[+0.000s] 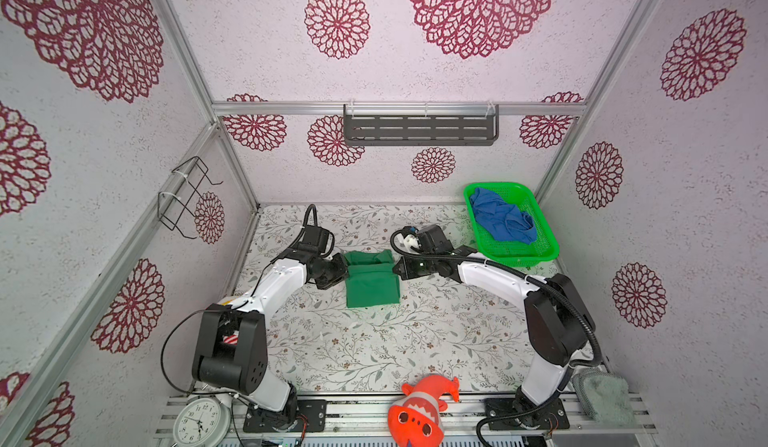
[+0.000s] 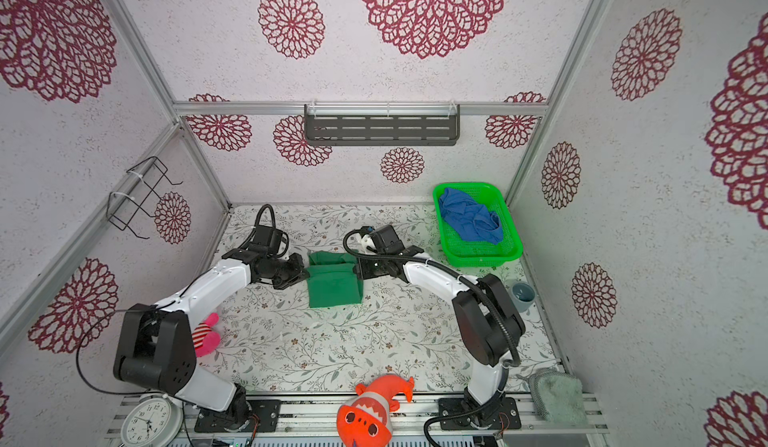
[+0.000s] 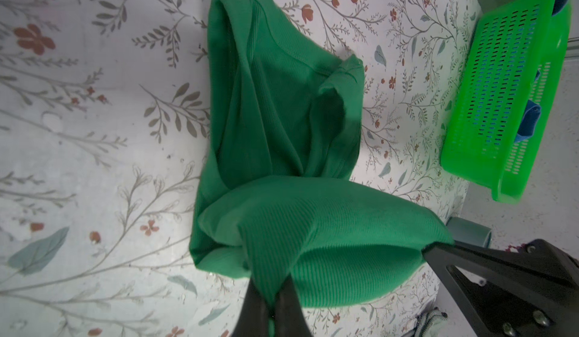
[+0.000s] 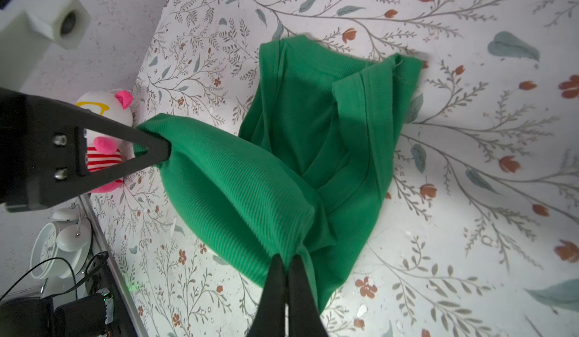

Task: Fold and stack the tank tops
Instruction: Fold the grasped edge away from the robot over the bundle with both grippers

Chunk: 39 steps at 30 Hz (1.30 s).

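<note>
On table (image 1: 374, 349), ribbed green tank top (image 1: 372, 291), half-folded

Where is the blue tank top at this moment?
In both top views the blue tank top lies crumpled inside the green basket, at the far right corner of the table, apart from the green tank top.

The green tank top (image 3: 282, 106) is ribbed matt cloth, the basket (image 3: 501, 106) glossy perforated plastic.

R jaws pinching green tank top (image 4: 313, 122), floral tbl (image 4: 476, 232)
</note>
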Tool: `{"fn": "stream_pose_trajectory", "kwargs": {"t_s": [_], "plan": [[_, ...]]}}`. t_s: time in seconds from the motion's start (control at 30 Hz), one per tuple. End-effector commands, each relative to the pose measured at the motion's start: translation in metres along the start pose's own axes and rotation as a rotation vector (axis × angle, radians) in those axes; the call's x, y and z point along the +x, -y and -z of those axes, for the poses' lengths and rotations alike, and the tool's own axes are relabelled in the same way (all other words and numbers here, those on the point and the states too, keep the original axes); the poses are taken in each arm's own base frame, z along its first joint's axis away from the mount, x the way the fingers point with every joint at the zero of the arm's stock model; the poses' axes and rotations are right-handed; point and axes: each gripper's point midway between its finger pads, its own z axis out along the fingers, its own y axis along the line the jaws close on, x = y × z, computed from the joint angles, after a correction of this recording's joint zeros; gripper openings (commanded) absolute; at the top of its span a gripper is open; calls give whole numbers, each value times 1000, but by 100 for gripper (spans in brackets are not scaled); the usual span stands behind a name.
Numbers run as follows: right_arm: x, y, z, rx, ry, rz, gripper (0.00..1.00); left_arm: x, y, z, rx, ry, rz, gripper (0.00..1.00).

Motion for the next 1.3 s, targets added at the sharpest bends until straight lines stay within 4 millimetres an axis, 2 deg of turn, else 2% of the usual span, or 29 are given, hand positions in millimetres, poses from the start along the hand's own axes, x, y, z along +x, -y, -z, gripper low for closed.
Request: {"fn": "stream_pose_trajectory", "kwargs": {"t_s": [0.0,0.2,0.37,0.47,0.5,0.53,0.57,0.67,0.7,0.8,0.87,0.93,1.0,1.13,1.2,1.27], "plan": [[-28,7,1,-11,57,30,0,-28,6,-7,24,40,-53,0],[-44,27,-21,-26,54,6,0,-63,-2,-27,40,52,-31,0],[-57,46,-48,-40,68,6,0,-96,-10,-49,70,83,-9,0],[-75,60,-60,-36,105,15,7,-112,-9,-69,85,81,-27,20],[-82,65,-61,-30,117,15,9,-120,-5,-69,96,95,-38,28],[-92,70,-61,-27,139,19,16,-129,0,-68,103,117,-53,39],[-101,74,-60,-22,167,23,24,-138,4,-64,105,137,-72,45],[-123,79,-48,-21,225,26,53,-158,11,-42,83,202,-99,55],[-126,78,-44,-18,230,30,55,-161,10,-34,71,219,-101,56],[-124,74,-30,8,237,18,56,-157,2,-19,26,252,-83,56],[-112,69,-20,13,236,-3,54,-143,-3,-8,-13,258,-76,56],[-97,58,-15,9,231,-5,49,-126,-10,-7,-47,264,-71,55],[-83,43,-12,0,225,6,42,-111,-1,-5,-37,273,-79,53],[-62,15,-22,-35,198,21,35,-86,25,-17,14,240,-104,51],[-56,7,-31,-62,204,17,34,-82,28,-31,17,220,-105,51],[-56,9,-47,-77,213,19,33,-87,22,-53,-9,199,-109,51]]}}
